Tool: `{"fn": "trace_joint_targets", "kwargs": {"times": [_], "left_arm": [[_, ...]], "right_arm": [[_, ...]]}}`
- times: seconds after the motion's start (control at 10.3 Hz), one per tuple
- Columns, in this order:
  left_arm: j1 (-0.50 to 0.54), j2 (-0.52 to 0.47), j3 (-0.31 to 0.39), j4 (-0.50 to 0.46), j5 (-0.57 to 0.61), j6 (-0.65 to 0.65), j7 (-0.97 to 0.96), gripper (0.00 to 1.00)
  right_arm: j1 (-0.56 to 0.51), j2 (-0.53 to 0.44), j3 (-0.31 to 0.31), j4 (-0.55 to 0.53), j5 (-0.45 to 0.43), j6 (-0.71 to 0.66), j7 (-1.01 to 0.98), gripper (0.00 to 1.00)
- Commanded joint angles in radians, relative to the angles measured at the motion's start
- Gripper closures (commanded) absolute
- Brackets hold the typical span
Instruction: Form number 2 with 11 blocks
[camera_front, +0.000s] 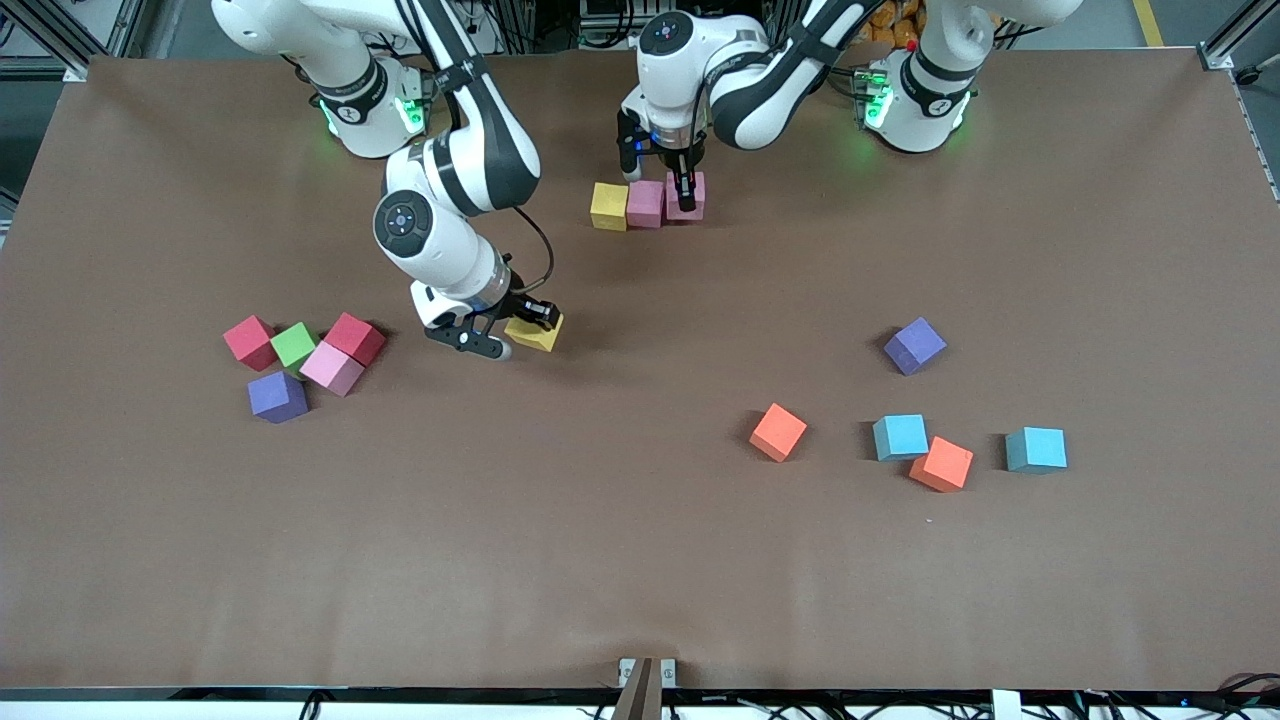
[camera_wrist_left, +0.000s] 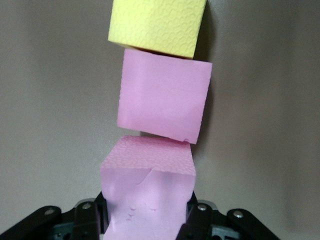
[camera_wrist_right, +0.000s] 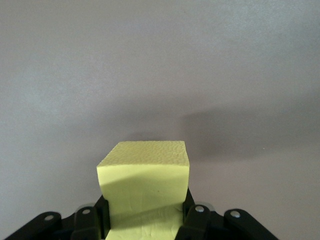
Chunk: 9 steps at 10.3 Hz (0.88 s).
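On the brown worktop (camera_front: 640, 560), toward my right arm's end, five blocks cluster: a red block (camera_front: 249, 342), a green block (camera_front: 294, 344), a second red block (camera_front: 354, 338), a pink block (camera_front: 331, 368) and a purple block (camera_front: 277, 396), nearest the front camera. Beside them my right gripper (camera_front: 520, 335) pinches a yellow block (camera_front: 537, 335), tilted; whether it touches the worktop I cannot tell. Farther from the camera, a row of three has begun: another yellow block (camera_front: 609, 206), a middle pink block (camera_front: 645, 204), then an end pink block (camera_front: 690, 190) clamped in my left gripper (camera_front: 686, 198), whose fingers hide part of it. Toward my left arm's end lie an orange block (camera_front: 778, 432), another purple block (camera_front: 914, 346), a light blue block (camera_front: 900, 437), a second orange block (camera_front: 941, 464) touching it, and a last light blue block (camera_front: 1036, 449).
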Motion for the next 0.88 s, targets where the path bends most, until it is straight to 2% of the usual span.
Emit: {"fn": "trace_joint_targets", "kwargs": {"times": [0.0, 0.1, 0.78], "left_arm": [[-0.03, 0.032, 0.03, 0.035, 0.037, -0.018, -0.012, 1.0], [-0.04, 0.037, 0.041, 0.039, 0.037, -0.018, -0.015, 1.0], [-0.056, 0.068, 0.042, 0.047, 0.08, -0.018, -0.072, 1.0]], "right_arm": [[0.005, 0.018, 0.018, 0.003, -0.026, 0.008, -0.049, 0.67], [0.007, 0.02, 0.019, 0.004, -0.06, 0.008, -0.044, 0.67], [0.007, 0.02, 0.021, 0.001, -0.053, 0.014, -0.011, 0.67]]}}
